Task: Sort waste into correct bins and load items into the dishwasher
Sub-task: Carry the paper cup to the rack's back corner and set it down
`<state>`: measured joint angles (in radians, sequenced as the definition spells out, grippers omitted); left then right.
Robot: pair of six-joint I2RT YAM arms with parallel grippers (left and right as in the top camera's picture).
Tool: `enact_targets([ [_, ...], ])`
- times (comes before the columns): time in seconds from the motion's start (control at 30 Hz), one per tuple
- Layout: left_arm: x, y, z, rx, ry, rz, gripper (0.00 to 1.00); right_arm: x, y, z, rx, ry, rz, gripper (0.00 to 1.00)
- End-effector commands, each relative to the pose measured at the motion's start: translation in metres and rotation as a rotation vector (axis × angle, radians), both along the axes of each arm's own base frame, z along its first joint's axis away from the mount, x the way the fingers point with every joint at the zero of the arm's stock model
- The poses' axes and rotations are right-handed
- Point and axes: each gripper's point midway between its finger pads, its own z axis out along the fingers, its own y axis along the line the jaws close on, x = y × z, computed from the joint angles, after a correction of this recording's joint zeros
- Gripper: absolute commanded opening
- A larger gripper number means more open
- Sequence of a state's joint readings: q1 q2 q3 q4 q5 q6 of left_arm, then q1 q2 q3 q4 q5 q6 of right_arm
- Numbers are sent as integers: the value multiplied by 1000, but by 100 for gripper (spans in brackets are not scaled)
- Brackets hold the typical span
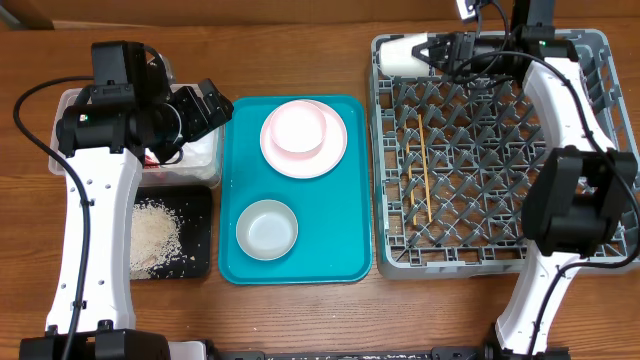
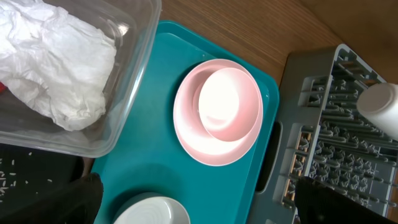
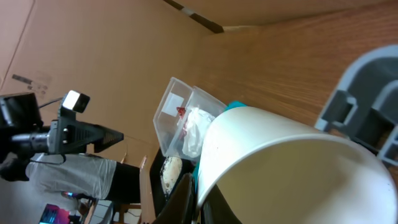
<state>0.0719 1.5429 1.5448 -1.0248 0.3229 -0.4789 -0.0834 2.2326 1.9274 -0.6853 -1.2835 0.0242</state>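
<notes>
1. Right arm (image 1: 555, 95): I read its jaws as clamped on the wall of the small white cup (image 1: 400, 52). The cup is held on its side over the far left corner of the dish rack (image 1: 381, 200), which sits at the worktop's right edge.
2. Two chopsticks (image 1: 425, 175) lie on the rack's lattice.
3. Left arm (image 1: 100, 200): jaws wide apart, over the right edge of the clear tub (image 2: 130, 87). The tub holds the crumpled napkin (image 2: 56, 68).
4. Teal tray (image 1: 340, 230), worktop centre: pink bowl (image 1: 298, 128) on pink plate (image 1: 325, 160); grey-white bowl (image 1: 267, 228) nearer the front edge.
5. Black tray (image 1: 195, 215), near left: rice (image 1: 155, 232).
</notes>
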Motion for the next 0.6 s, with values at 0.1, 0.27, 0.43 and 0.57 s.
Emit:
enact_targets([
  [0.1, 3, -2, 13, -5, -36, -12, 100, 3, -2, -29, -58, 33, -18, 4],
  [0.27, 3, -2, 13, -5, -37, -12, 100, 2, -2, -44, -60, 70, -19, 4],
  [0.43, 3, -2, 13, -5, -36, -12, 100, 3, -7, -62, -119, 104, -54, 4],
  [0.57, 3, -2, 13, -5, -37, -12, 100, 1, -7, -67, -130, 93, -45, 4],
])
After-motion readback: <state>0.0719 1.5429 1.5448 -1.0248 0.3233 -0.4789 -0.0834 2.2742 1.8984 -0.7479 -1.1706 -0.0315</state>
